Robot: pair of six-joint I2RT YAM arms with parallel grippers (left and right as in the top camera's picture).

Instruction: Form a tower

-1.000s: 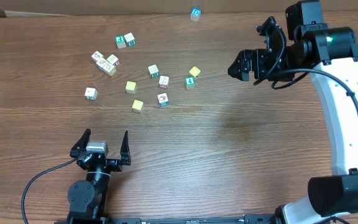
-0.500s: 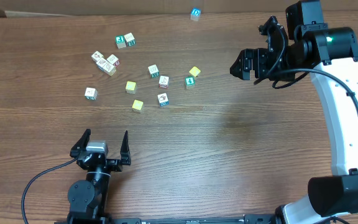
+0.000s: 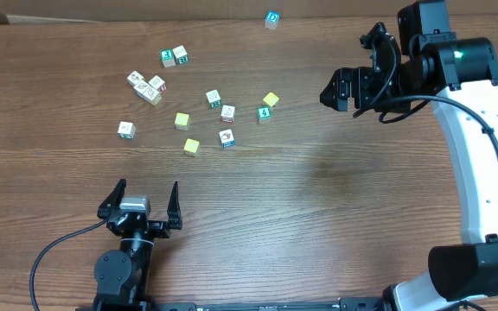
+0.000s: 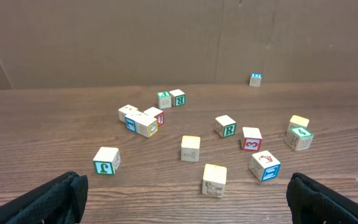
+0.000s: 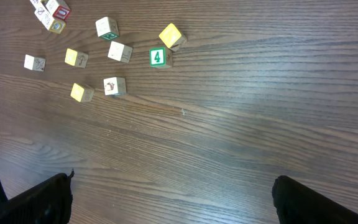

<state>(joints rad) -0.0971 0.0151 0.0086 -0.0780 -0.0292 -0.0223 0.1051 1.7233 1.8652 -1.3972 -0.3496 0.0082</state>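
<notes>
Tower not started yet, cubes (image 3: 227, 112) all loose, scattered far side of tabletop (image 3: 318, 216), left of centre. Left claw (image 3: 148, 187) wide open, empty, near edge. Right claw (image 5: 173, 202) open too, hovers right of cubes. Risk imo: cubes sit close, claw nudges neighbours on grab.

matt wood-grain table (image 3: 258, 216), printed wooden cubes (image 3: 226, 138)

Even, moderately bright light from above, no glare. cubes (image 3: 192, 146) cast short soft shadows on the table (image 3: 318, 216). All 3 views sharp; wrist views' lower corners dark, soft.
</notes>
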